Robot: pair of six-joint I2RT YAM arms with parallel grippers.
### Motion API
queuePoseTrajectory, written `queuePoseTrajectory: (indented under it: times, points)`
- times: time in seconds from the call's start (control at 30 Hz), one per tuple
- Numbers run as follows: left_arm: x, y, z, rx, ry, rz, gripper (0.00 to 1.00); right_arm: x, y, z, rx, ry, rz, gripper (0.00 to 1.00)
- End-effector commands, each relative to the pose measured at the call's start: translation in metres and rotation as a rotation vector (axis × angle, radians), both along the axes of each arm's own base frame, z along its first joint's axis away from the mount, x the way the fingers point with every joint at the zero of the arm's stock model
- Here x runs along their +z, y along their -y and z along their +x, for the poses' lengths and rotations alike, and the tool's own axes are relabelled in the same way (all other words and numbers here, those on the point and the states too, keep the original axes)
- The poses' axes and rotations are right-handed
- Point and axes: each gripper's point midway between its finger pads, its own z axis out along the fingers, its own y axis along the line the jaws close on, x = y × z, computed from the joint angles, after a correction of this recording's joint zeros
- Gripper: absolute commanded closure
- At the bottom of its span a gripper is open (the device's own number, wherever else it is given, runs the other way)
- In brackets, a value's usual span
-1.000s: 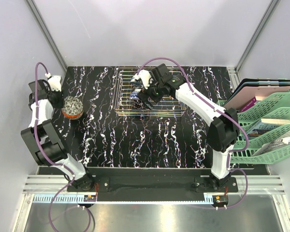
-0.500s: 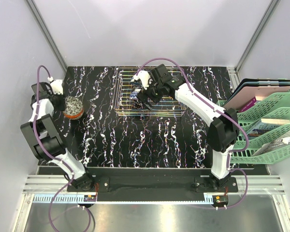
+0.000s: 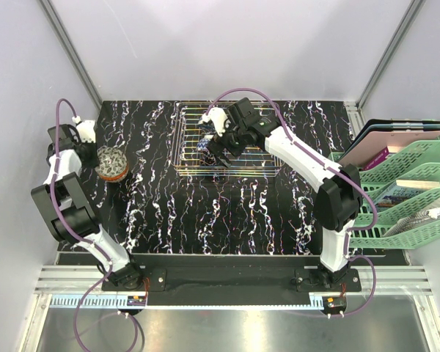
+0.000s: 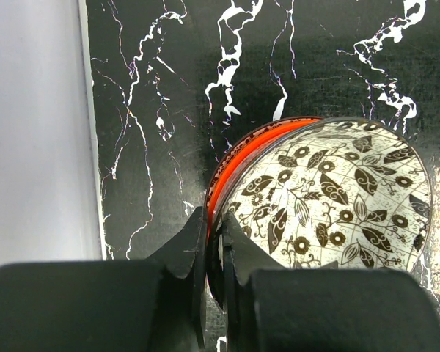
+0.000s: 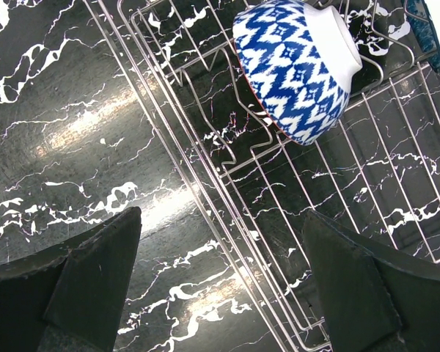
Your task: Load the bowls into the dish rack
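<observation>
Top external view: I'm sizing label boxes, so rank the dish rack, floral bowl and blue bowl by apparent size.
1. dish rack
2. floral bowl
3. blue bowl, partly hidden by the right pincer, so its rank is unsure

Robot lab cell; white panel walls [image 3: 227, 44]; aluminium frame post [image 3: 68, 50]; marbled black tabletop [image 3: 176, 213].

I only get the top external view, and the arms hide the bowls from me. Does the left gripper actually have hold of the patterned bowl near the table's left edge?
Observer: Yes. The left wrist view shows the left gripper shut on the rim of the floral bowl, one finger inside and one on the orange outside.
Operator: And the right one, over the rack?
Observer: The right gripper is open and holds nothing. The blue-and-white bowl lies tilted in the dish rack, apart from both fingers.
</observation>
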Motion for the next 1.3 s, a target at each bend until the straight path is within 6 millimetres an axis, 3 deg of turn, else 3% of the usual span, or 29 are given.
queuePoseTrajectory:
  times: [0.0, 0.37, 0.57, 0.67, 0.77, 0.87, 0.93, 1.1, 1.27]
  points:
    - [0.035, -0.005, 0.006, 0.007, 0.070, 0.046, 1.00, 0.027, -0.009, -0.003, 0.024, 0.057, 0.053, 0.02]
    - [0.067, -0.002, 0.004, 0.013, 0.111, 0.050, 0.99, 0.026, -0.011, -0.007, 0.033, 0.052, 0.052, 0.01]
    - [0.066, -0.001, 0.004, 0.012, 0.106, 0.046, 0.80, 0.027, -0.010, -0.008, 0.035, 0.055, 0.052, 0.01]
    - [0.064, -0.001, 0.004, 0.011, 0.102, 0.040, 0.82, 0.025, -0.010, -0.009, 0.036, 0.051, 0.047, 0.01]
    - [0.063, 0.000, 0.004, 0.008, 0.101, 0.038, 1.00, 0.025, -0.011, -0.009, 0.038, 0.050, 0.049, 0.01]
    - [0.063, -0.001, 0.004, 0.008, 0.101, 0.040, 0.99, 0.025, -0.011, -0.008, 0.038, 0.051, 0.050, 0.01]
    - [0.060, -0.001, 0.004, 0.006, 0.095, 0.042, 0.84, 0.025, -0.012, -0.008, 0.037, 0.050, 0.050, 0.01]
    - [0.049, 0.000, 0.003, 0.005, 0.070, 0.027, 0.65, 0.024, -0.013, -0.009, 0.041, 0.047, 0.049, 0.01]
    - [0.041, 0.000, 0.002, 0.005, 0.052, 0.019, 0.65, 0.024, -0.014, -0.009, 0.043, 0.049, 0.051, 0.01]
